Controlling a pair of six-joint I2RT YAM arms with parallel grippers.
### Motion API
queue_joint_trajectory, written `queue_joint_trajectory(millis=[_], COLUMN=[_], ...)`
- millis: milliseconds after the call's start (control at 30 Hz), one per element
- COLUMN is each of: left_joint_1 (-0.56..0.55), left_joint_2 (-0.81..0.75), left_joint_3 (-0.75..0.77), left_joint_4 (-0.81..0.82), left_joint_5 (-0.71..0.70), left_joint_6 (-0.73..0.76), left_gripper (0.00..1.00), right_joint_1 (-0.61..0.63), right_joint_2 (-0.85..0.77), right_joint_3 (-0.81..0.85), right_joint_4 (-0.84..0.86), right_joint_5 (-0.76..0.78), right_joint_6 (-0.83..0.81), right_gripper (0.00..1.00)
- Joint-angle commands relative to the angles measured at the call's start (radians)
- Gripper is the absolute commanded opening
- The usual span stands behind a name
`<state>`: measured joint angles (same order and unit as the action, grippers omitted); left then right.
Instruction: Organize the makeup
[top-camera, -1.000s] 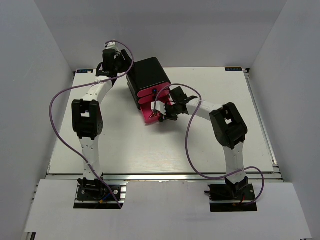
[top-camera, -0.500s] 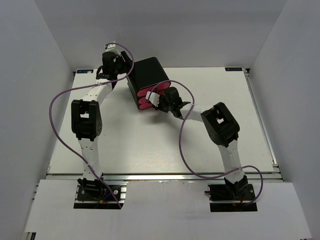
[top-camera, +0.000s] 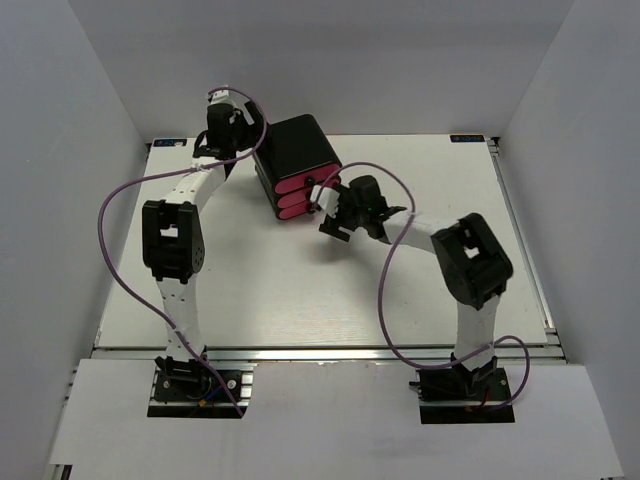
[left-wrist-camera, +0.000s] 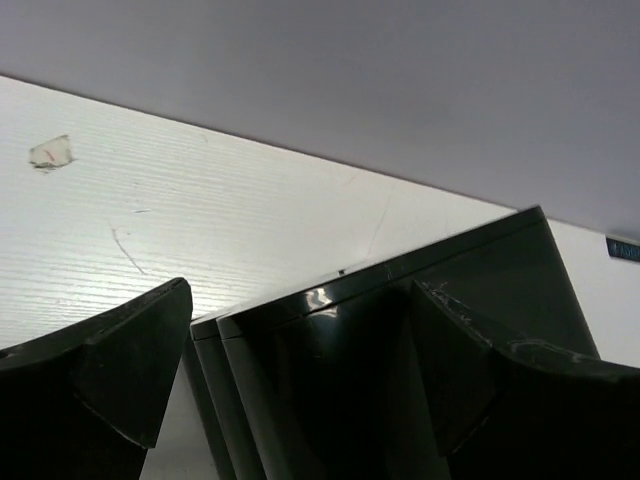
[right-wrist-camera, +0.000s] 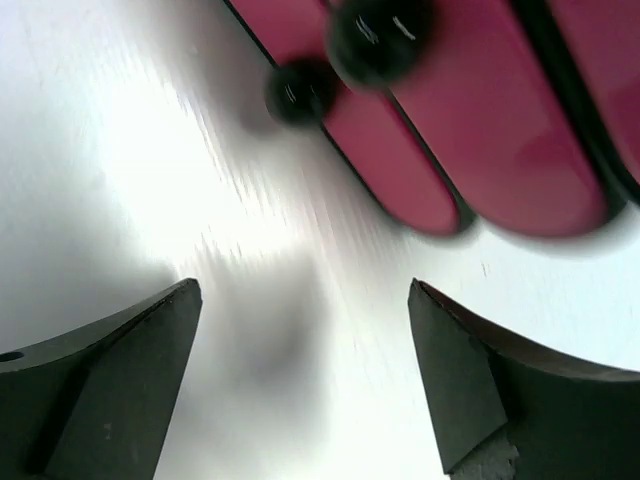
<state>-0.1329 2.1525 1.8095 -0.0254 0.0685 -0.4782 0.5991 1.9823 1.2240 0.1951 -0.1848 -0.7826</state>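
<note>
Drawers (top-camera: 293, 196), all three pink fronts flush, face me from the black box (top-camera: 300, 145) standing at 12 o'clock on the bench (top-camera: 430, 170). My right end effector (right-wrist-camera: 303, 290) hangs at the box's 5 o'clock, just in front of the lowest front. It is released, with bare bench between its fingers and the round black knobs (right-wrist-camera: 375, 40) just beyond them. My left end effector (left-wrist-camera: 300, 295) is at the box's 10 o'clock, spread wide across the rear top edge and grasping nothing. No makeup shows in any view. I judge it lies inside the drawers, though I cannot confirm that.

The step in hand looks like the end of stowing, so the task seems nearly done. Next, I would lift the right arm clear of the knobs without snagging one. The left should ease off without nudging the box.
</note>
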Motion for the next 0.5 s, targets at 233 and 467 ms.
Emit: queue_joint_trajectory(millis=[233, 467], left_joint_1=[0.012, 0.007], left_joint_2=[-0.330, -0.801], left_joint_3=[-0.051, -0.619], left_joint_4=[0.018, 0.249], left_joint_5=[-0.324, -0.285], left_joint_6=[-0.037, -0.131], left_gripper=[0.98, 0.98], right_joint_1=[-0.153, -0.219], right_joint_2=[-0.397, -0.603], right_joint_3=[-0.150, -0.205], right_joint_4=[-0.207, -0.171], right_joint_5=[-0.162, -0.057], right_joint_6=[0.325, 0.580], right_gripper=[0.89, 0.89])
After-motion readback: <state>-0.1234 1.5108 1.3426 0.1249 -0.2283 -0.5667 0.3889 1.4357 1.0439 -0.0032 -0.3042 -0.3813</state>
